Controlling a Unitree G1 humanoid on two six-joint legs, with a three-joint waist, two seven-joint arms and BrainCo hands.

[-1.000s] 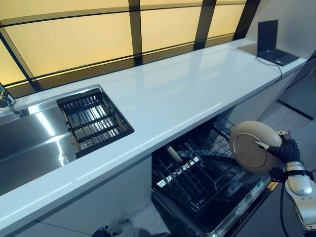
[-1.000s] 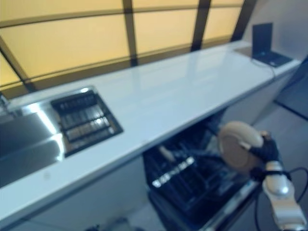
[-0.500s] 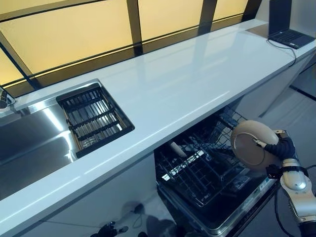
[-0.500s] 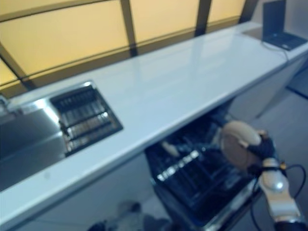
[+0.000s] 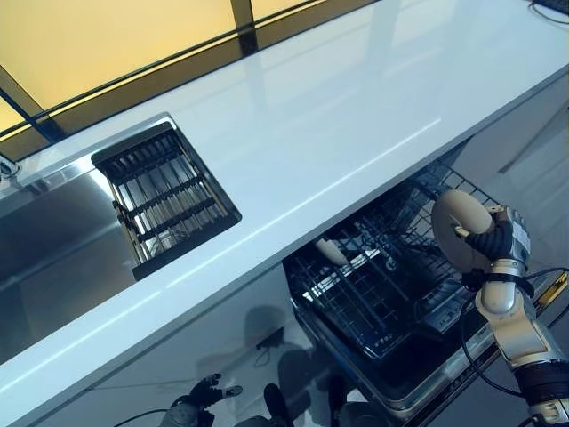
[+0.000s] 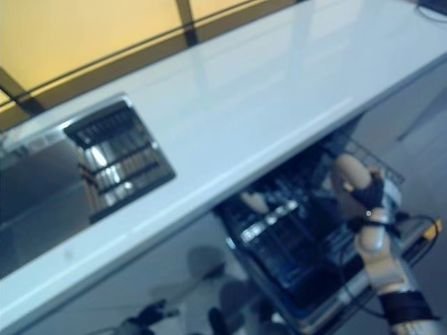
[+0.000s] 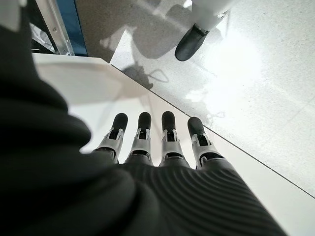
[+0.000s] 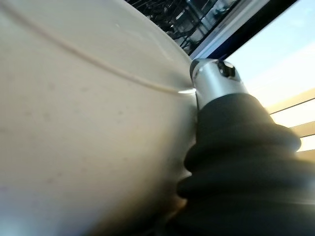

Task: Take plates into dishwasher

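Beige and round, the plate (image 5: 460, 229) is held on edge in the right hand (image 5: 494, 240), whose thumb presses across its face while the rest of the hand grips from behind the rim. In the right wrist view the plate's pale surface (image 8: 83, 113) fills most of the picture, with the thumb laid tight against it. The plate hangs over the right side of the lower rack (image 5: 373, 298), which is pulled out of the open dishwasher (image 5: 418, 391) below the edge of the white counter (image 5: 311, 133). It stands close above the rack's dark wire prongs, but whether it touches them cannot be told. One pale dish (image 5: 331, 253) already leans in the rack, near the left, just under the counter's front edge.

The left hand (image 7: 152, 142) shows low in the left eye view and in its own wrist view, where its fingers lie straight and relaxed side by side, holding nothing, above a white panel and a speckled grey floor (image 7: 256, 73).

On the counter's left, a steel sink (image 5: 53, 249) is set into the top, with a dark slatted drain tray (image 5: 164, 200) at its right end. Behind the counter runs a wall of yellow panels (image 5: 98, 36) split by dark bars. No writing, label or brand can be read on the plate, the rack or the counter.
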